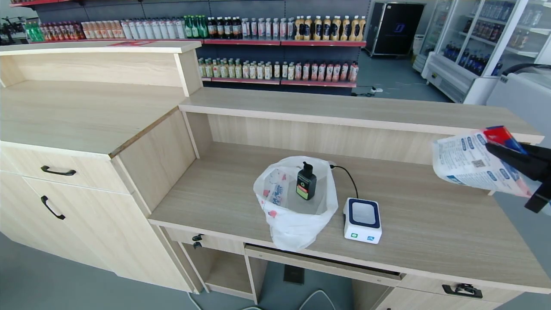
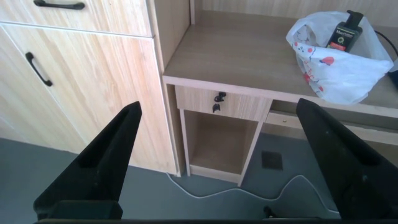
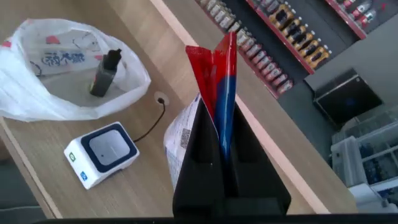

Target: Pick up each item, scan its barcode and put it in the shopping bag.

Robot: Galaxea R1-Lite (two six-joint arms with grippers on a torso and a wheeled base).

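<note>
One item, black pump bottle (image 1: 306,183), already in shopping bag (image 1: 292,228). Right gripper (image 1: 501,151) clamped on printed pouch (image 1: 467,165), in air well right of scanner (image 1: 363,218): scan and bagging remain. Left gripper (image 2: 219,107) fingers apart, empty, raised beside desk (image 1: 430,232).

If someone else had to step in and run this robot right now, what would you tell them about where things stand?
Left gripper: open, empty, raised in front of the counter.
Right gripper: shut on the packet, held up above the counter's right end.
Shopping bag: open on the counter, with the black pump bottle inside and the scanner beside it.
Done: bottle bagged.
Left: hold the packet over the scanner, unless it is already scanned (cannot tell), then put it in the bag.
</note>
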